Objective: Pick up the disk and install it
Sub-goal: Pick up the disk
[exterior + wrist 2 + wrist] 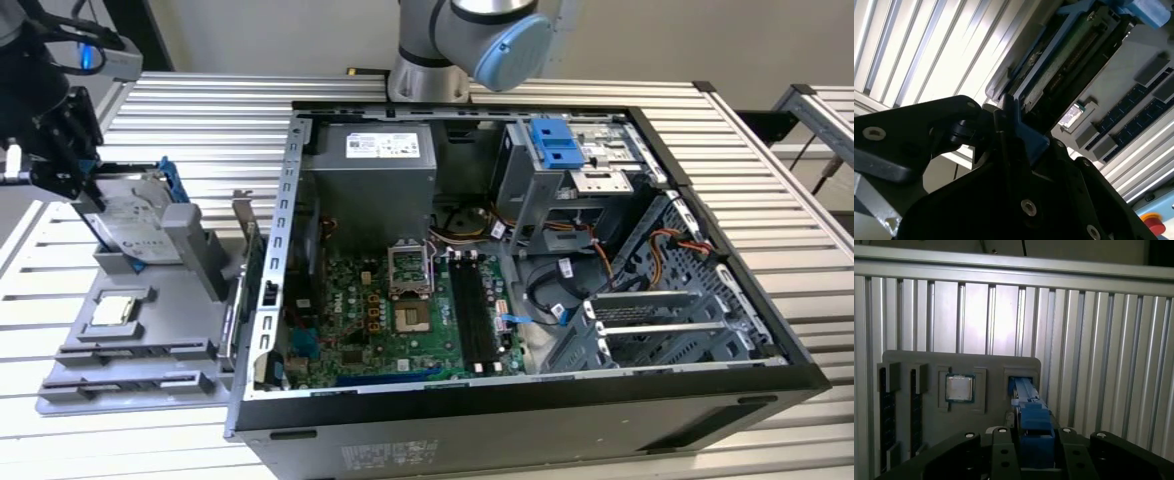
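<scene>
The flat rectangular silver-grey disk (pixel 136 228) with a white label and a blue plastic rail bracket stands tilted on edge at the exterior view's left, over the raised slot of a grey plastic fixture tray (pixel 134 375). Whether its lower edge rests in that slot or hangs just clear of it cannot be told. The black hand (pixel 91 200) grips the disk from above. In the first wrist view the blue bracket (pixel 1026 395) sits pinched between the two black fingers (pixel 1000 447), closed in on it from both sides. The second wrist view shows the same grasp, with the hand (pixel 1016 132) closed on the rail. A small square silver chip (pixel 114 308) lies in a recess of the tray, just beside the disk's slot. The tray lies on a ribbed aluminium table (pixel 200 110). To the exterior view's right of the tray is an open black computer case (pixel 534 430) with a green motherboard (pixel 387 320) and a blue latch piece (pixel 554 140).
</scene>
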{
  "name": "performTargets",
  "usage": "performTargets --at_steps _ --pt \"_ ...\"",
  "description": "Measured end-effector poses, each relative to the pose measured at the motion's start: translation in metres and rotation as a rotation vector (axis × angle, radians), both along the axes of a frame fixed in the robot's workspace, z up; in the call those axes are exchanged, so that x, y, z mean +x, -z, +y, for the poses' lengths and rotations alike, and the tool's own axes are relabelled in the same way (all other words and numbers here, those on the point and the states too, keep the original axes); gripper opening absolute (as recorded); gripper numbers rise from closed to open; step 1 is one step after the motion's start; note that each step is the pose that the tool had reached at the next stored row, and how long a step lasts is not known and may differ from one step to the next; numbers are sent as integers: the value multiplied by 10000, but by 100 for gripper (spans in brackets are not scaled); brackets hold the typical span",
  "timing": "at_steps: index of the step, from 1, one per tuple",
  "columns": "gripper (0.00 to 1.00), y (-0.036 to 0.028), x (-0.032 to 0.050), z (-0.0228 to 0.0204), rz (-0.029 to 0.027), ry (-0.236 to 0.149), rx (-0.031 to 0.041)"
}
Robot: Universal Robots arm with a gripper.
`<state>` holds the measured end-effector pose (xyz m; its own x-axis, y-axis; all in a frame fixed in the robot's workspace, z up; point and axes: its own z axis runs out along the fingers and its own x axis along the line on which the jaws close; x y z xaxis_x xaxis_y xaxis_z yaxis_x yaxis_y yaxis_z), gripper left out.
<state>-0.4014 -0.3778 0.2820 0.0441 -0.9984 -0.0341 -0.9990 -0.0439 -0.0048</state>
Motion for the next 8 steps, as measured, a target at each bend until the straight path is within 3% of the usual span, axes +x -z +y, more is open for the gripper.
performTargets --at_steps 8 --pt "0 7 0 0 0 0 0"
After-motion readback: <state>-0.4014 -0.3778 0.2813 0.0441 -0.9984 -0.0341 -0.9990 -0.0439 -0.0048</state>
